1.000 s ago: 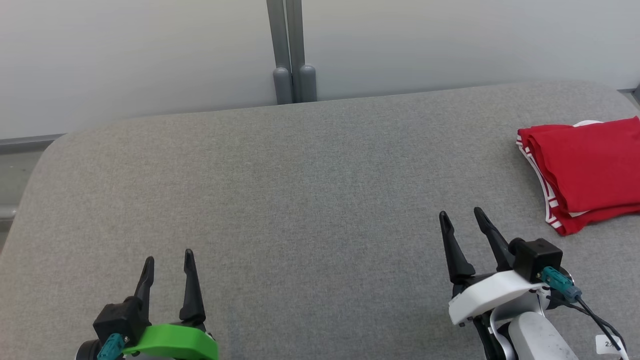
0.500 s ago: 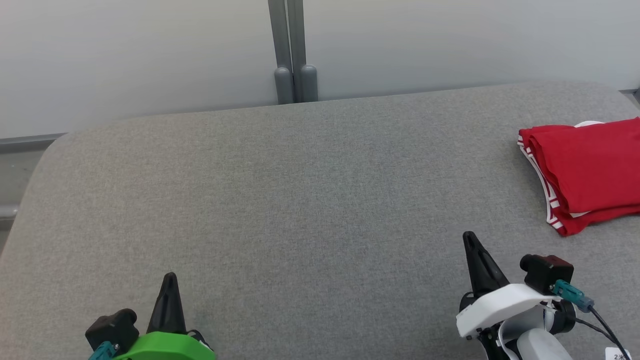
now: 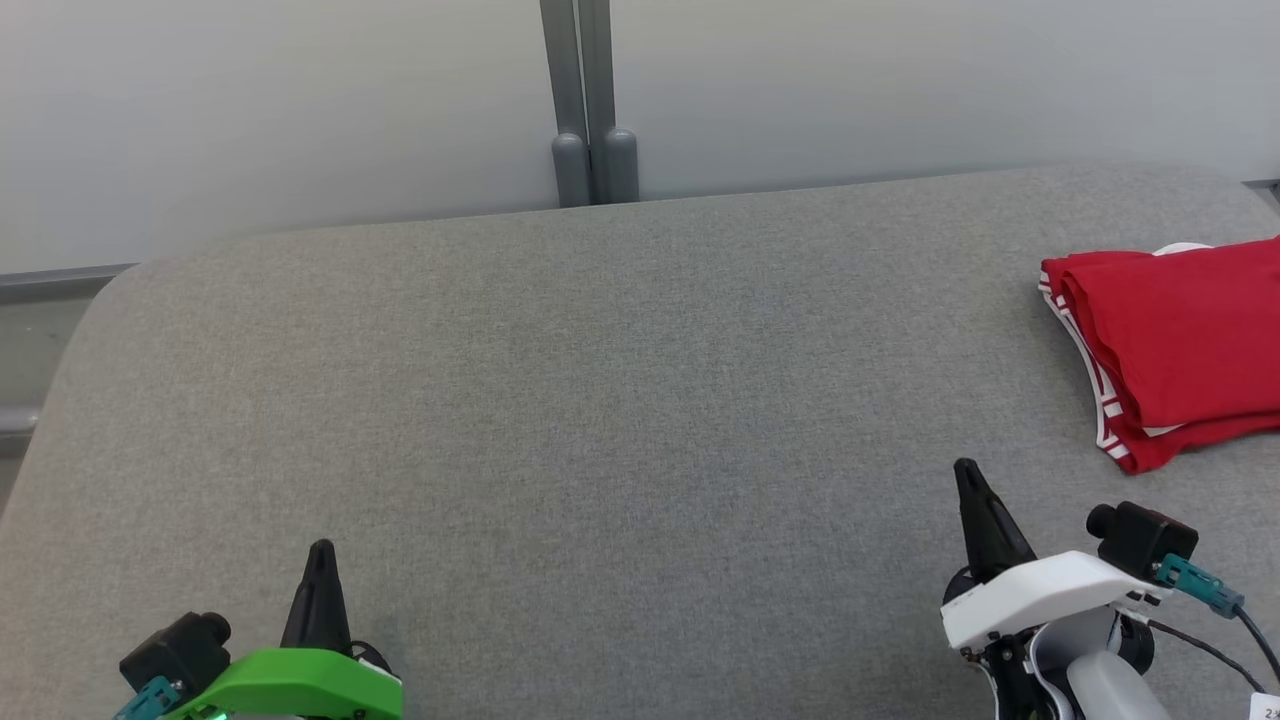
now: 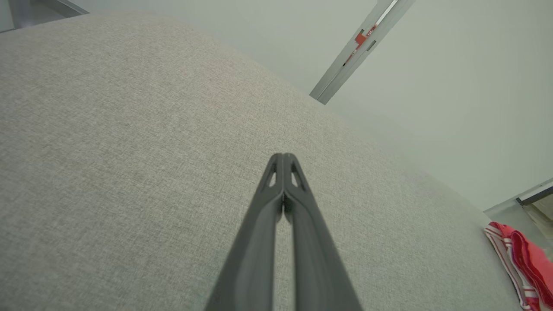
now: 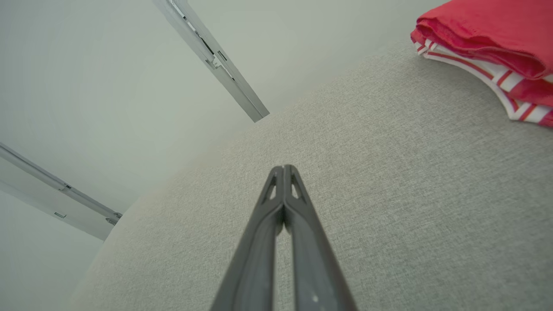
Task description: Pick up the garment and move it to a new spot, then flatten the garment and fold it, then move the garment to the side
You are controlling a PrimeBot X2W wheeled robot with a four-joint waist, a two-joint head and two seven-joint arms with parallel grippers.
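Neatly folded red garment, cable tag illegible

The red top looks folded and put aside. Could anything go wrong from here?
1. The garment lies near the right end of the table and runs out of the head view, so it might slip off if nudged.
2. The right gripper, shut and empty, is the nearer one. Swinging right, it could snag the striped edge poking out below the fold and undo it.

Dark fingers of left gripper pressed together, grey cushion, red garment at right edge
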